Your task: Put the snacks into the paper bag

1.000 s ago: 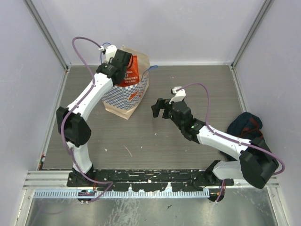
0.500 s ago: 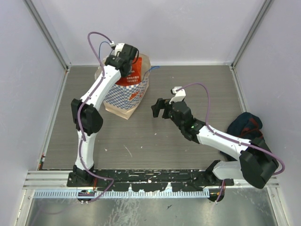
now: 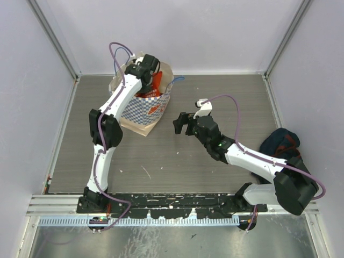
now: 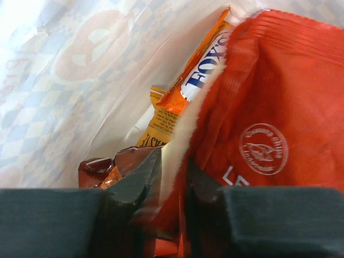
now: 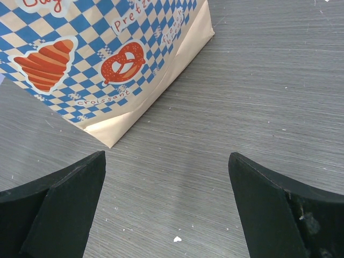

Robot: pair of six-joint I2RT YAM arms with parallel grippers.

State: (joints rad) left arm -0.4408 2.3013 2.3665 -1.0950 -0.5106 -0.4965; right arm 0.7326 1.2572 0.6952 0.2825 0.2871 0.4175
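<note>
Left gripper (image 4: 173, 162) is clamping the red packet (image 4: 279, 107) deep in the paper bag (image 3: 141, 115), so it is wanting a full release before lifting, while right gripper (image 5: 166, 158) is hanging with jaws apart.

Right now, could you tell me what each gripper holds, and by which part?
The left gripper pinches the red packet by its crimped edge, inside the bag. The right gripper is open, holding nothing.

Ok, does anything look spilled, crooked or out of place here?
Nothing spilled or torn. The paper bag stands upright, and the left gripper pinches a red packet inside it. Only a dark cloth bag lies crumpled near the right wall.
</note>
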